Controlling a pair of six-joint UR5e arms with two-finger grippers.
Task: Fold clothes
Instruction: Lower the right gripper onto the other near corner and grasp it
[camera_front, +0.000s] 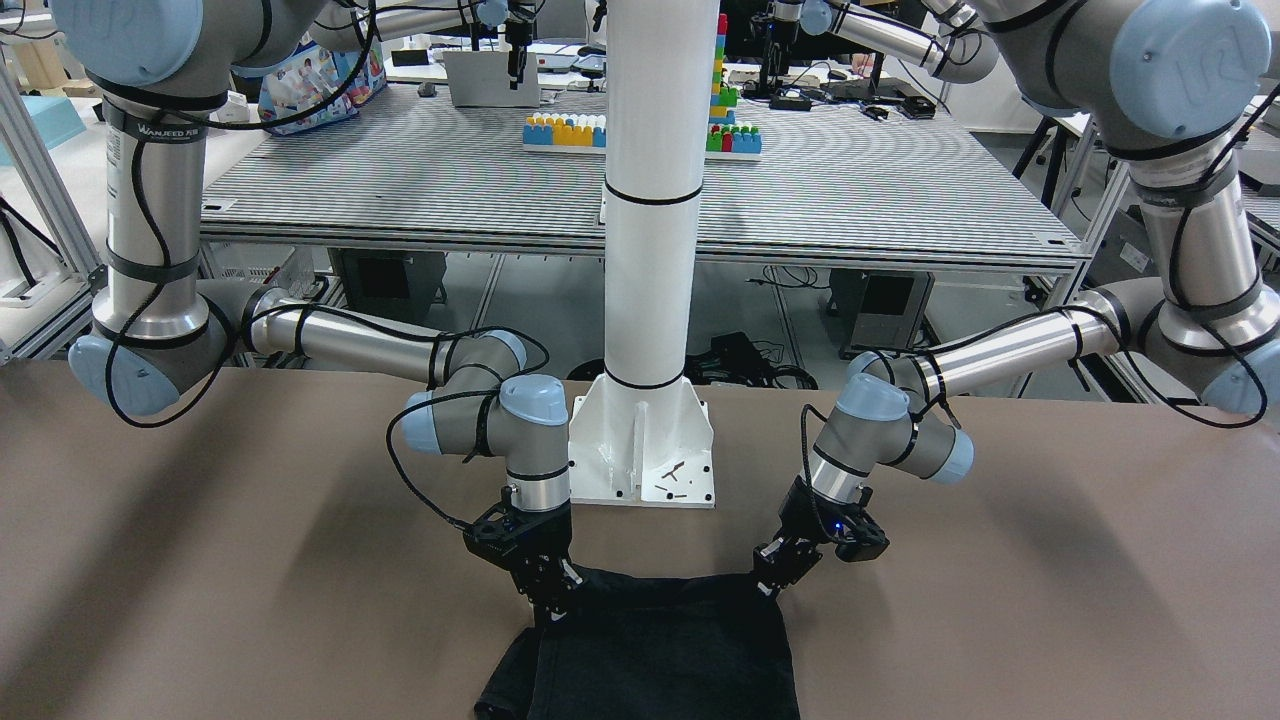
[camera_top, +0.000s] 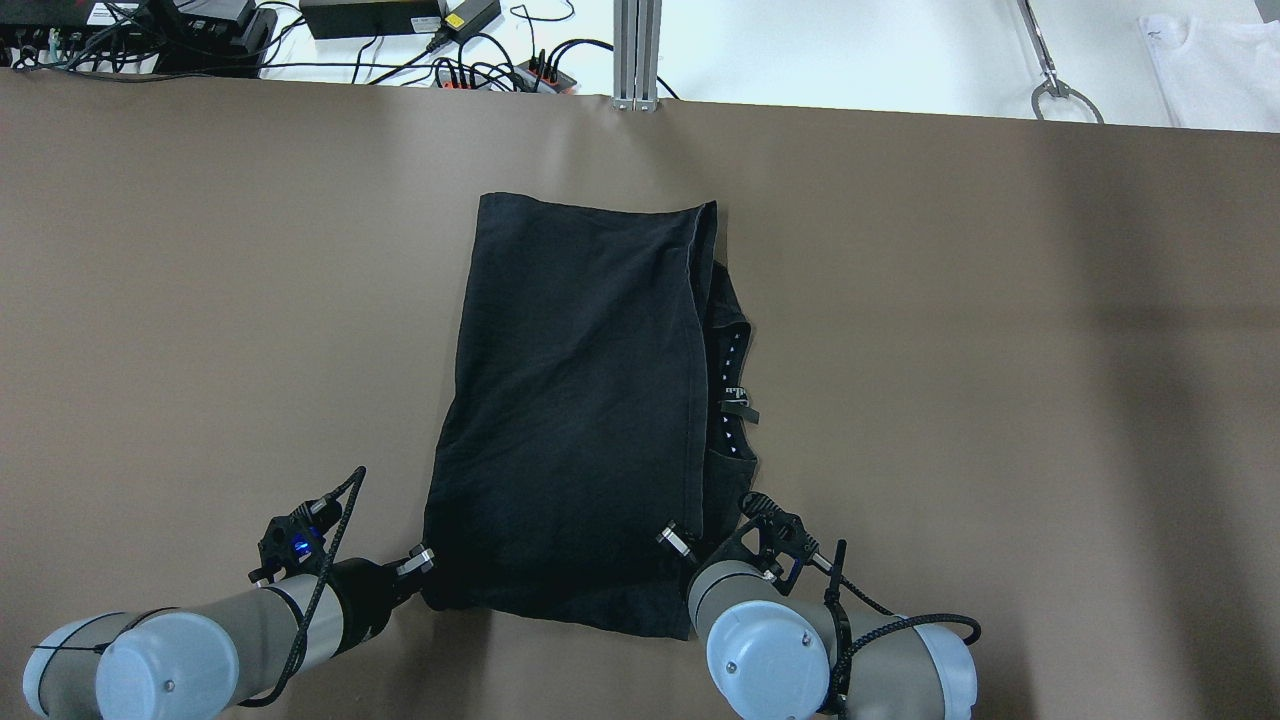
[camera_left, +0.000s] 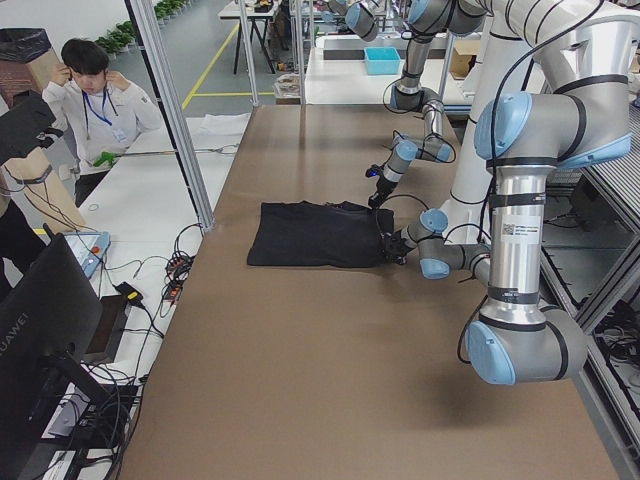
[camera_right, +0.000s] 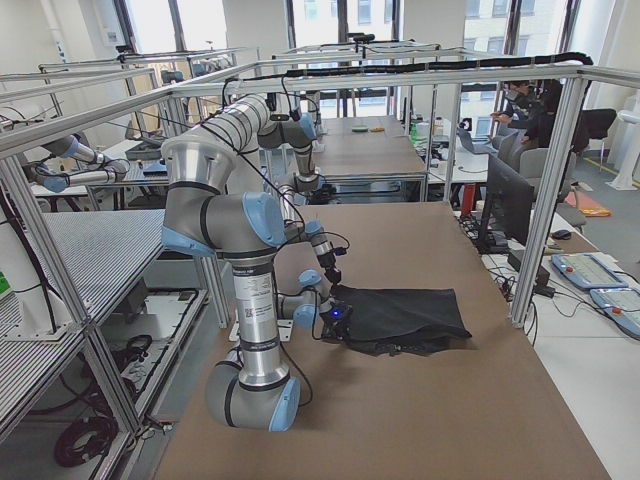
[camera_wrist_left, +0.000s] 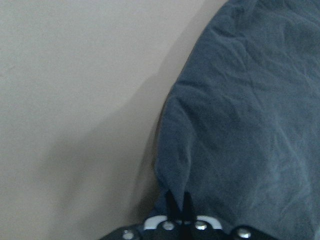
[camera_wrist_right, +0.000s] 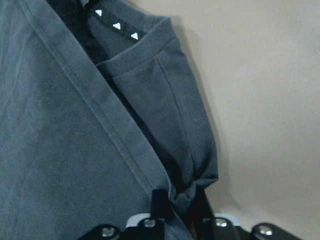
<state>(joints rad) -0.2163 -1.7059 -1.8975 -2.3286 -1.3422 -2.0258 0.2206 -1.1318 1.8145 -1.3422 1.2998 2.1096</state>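
Left gripper: Your left gripper sits low at the near left corner of the black folded fabric garment, right down by the flat brown table.
Left grip: On the left wrist camera its fingers are pressed close together with the cloth's edge pinched between them. That one is clenched on the garment.
Garment: It lies flat in the middle of the table, its long side running away from the robot, its far end short of the table's far edge. The top layer is folded over, and its hemmed edge runs down the right side.
Trim: Just right of that hem a lower layer peeks out, and on it you can see a narrow black band with small white triangles.
Right gripper: Your right gripper is at the near right corner, on the hem line.
Right grip: On the right wrist camera its fingers stand a little apart with the bunched corner gathered between them. It is closing on the garment.
Arms: In the front-facing view both wrists reach down either side of the tall white mounting post.
Far right: A white piece of cloth lies on the pale surface beyond the table's far edge.
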